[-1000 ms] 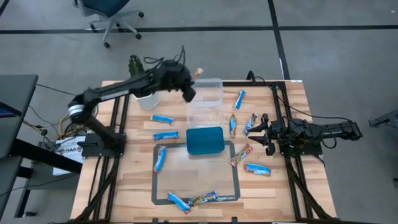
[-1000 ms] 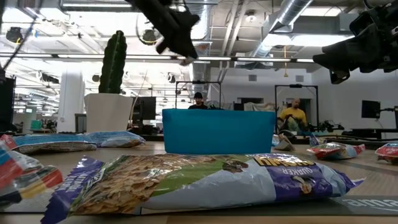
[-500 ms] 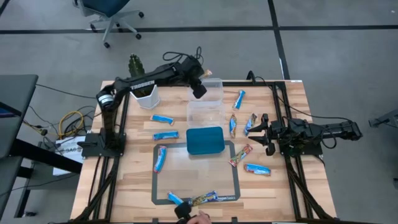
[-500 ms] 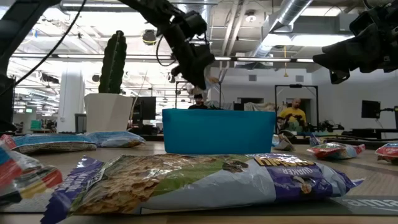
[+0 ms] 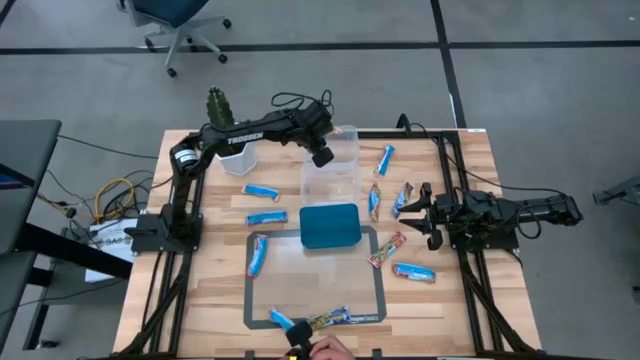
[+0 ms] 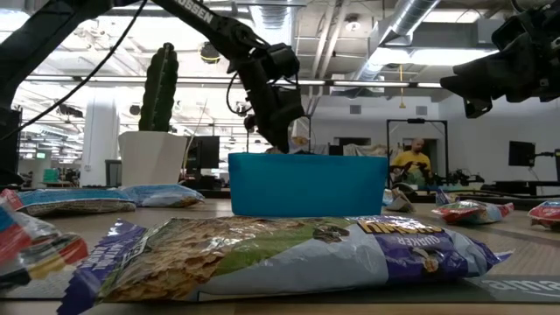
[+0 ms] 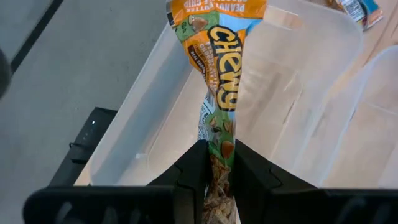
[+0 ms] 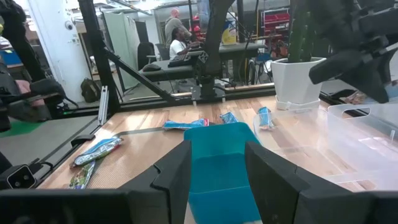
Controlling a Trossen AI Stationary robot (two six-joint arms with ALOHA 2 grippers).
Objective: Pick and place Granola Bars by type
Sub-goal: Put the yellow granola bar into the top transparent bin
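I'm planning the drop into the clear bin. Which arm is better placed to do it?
The left. Its gripper is shut on an orange-and-green wrapped granola bar that hangs over the far clear plastic bin. The right gripper is open and holds nothing, near the table's right edge.

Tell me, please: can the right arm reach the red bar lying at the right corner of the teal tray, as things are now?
Probably yes. The right claw is open, holds nothing, and sits just beside the red bar, with only bare table between them. The teal tray lies on the bar's far side.
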